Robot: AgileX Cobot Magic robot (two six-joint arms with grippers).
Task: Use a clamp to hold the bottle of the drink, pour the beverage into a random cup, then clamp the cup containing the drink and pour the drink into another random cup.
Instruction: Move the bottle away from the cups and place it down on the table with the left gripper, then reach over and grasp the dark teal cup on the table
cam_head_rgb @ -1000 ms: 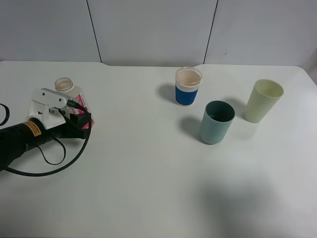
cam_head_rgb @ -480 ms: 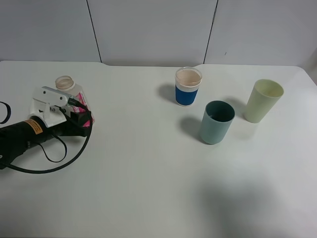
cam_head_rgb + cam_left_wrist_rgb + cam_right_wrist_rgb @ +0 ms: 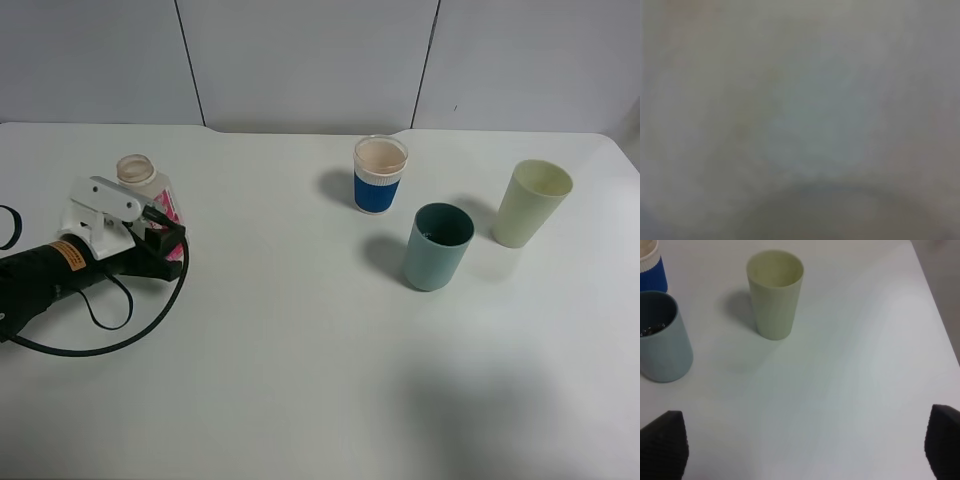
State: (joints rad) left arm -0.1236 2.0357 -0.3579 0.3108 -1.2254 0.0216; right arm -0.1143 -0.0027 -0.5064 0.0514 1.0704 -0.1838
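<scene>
The clear bottle (image 3: 140,176) with its pink label stands upright at the table's far left. My left gripper (image 3: 163,232) is right up against its near side, and the black jaw tips show beyond the white wrist mount. The left wrist view is only a grey blur. The teal-green cup (image 3: 438,246) stands right of centre, and the right wrist view shows a little dark drink (image 3: 651,330) in its bottom (image 3: 662,340). The blue-banded cup (image 3: 380,176) (image 3: 650,271) stands behind it. My right gripper (image 3: 802,447) hovers open and empty over bare table near the teal cup.
A taller pale yellow-green cup (image 3: 531,203) (image 3: 775,295) stands at the right, close to the teal cup. A black cable (image 3: 110,330) loops from the left arm onto the table. The table's right edge (image 3: 935,315) runs near the right gripper.
The left wrist has shifted slightly at the bottle, and the bottle's neck sits a touch further right. The cups and the right gripper have not moved.
</scene>
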